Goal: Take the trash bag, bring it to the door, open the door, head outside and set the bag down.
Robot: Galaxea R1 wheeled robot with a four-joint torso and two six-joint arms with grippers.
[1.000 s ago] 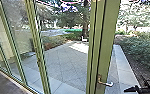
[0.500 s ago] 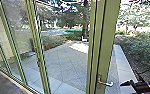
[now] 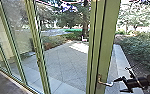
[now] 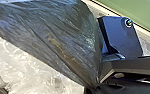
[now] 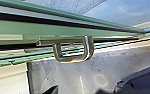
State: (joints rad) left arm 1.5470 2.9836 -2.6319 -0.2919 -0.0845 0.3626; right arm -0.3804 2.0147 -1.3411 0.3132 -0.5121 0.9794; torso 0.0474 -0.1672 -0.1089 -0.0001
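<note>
The trash bag [image 4: 53, 37] shows large in the left wrist view, dark and thin, with long creases running to one narrow gathered point. Crumpled pale plastic [image 4: 23, 65] lies along its edge. The left gripper [image 4: 92, 87] is pinching the bag at that gathered point. A green frame [image 4: 138, 11] shows beyond the bag.

The right gripper [image 3: 118, 85] is at the lower right of the head view, its two dark tips spread apart. It points at the silver handle [image 3: 107, 84] on the green door [image 3: 108, 45]; one tip is very near the end of the handle, and I cannot tell if they touch. In the right wrist view the handle is a bent metal loop standing out from the green door.

In the head view the door's upright runs from the top edge down, right of centre. Glass panels [image 3: 12, 37] in green frames fill the left side, with a strip of brown floor [image 3: 3, 81] at the lower left. Past the glass, grey paving [image 3: 63, 62] spreads across the middle. Bushes [image 3: 141, 47] are at the right, and a tree trunk [image 3: 85, 22] stands at the upper centre.
</note>
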